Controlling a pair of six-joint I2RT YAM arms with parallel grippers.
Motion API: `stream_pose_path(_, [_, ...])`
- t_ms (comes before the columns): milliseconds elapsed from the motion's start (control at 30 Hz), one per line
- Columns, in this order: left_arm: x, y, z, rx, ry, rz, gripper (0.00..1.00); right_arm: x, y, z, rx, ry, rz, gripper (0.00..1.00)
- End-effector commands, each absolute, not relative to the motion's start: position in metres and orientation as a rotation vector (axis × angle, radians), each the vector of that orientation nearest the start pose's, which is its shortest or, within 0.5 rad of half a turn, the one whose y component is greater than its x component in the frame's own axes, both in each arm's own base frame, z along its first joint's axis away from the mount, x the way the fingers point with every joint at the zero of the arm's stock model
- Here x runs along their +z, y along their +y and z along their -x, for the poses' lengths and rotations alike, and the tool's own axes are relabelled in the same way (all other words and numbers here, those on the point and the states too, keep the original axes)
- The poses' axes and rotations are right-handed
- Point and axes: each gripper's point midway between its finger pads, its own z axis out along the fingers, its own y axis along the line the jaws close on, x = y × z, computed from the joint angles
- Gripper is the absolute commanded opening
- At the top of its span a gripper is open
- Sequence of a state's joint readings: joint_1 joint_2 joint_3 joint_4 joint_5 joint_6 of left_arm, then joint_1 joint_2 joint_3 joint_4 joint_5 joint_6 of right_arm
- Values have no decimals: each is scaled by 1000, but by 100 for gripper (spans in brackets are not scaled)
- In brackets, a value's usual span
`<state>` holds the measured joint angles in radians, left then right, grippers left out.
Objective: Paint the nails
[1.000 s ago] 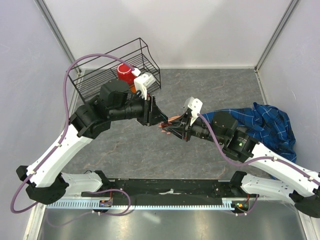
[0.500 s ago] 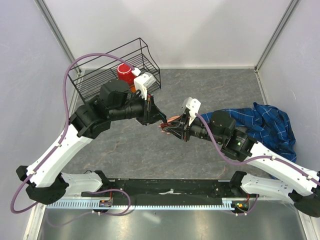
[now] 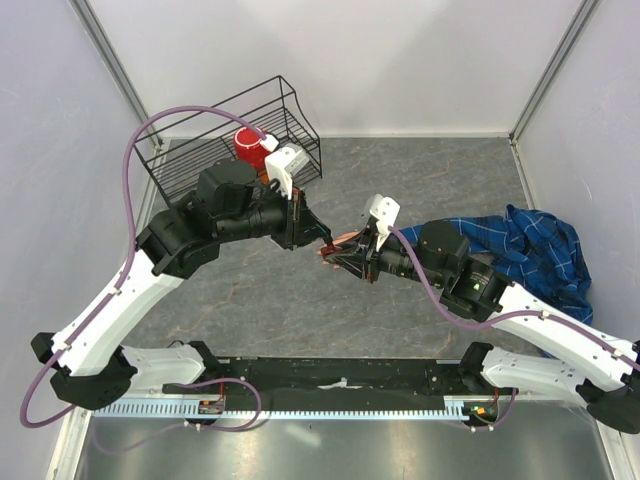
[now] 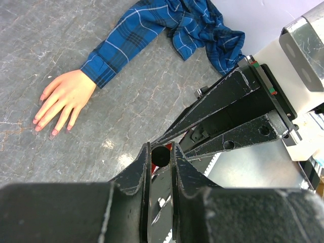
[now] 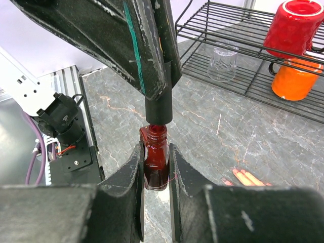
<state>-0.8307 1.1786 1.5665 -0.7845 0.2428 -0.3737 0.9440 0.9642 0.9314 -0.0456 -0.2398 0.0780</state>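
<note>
Fake hand (image 4: 63, 98) flat; nails (image 4: 54, 132) point away from plaid cuff (image 4: 101, 63).

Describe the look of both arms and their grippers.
The left arm and right arm have white outer links and black joints, and a purple cable loops along each. The left gripper and right gripper have black, scuffed, wedge-shaped fingers tapering to the tips, with a white camera housing at each wrist.

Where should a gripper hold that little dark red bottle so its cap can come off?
By the glass body, from its two sides, below the neck. The right gripper holds the polish bottle so, upright, leaving the black cap on top to the left gripper, which pinches it.
</note>
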Motion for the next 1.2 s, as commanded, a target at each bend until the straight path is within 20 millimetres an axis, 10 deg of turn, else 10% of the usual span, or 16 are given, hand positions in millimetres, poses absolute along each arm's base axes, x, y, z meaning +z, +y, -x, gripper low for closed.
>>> stream_pose_path(0, [402, -275, -181, -981, 1900, -657, 2, 332, 317, -170, 982, 1445, 912, 0])
stream_pose_path(1167, [413, -270, -176, -989, 1847, -669, 2, 330, 320, -167, 1006, 1449, 921, 0])
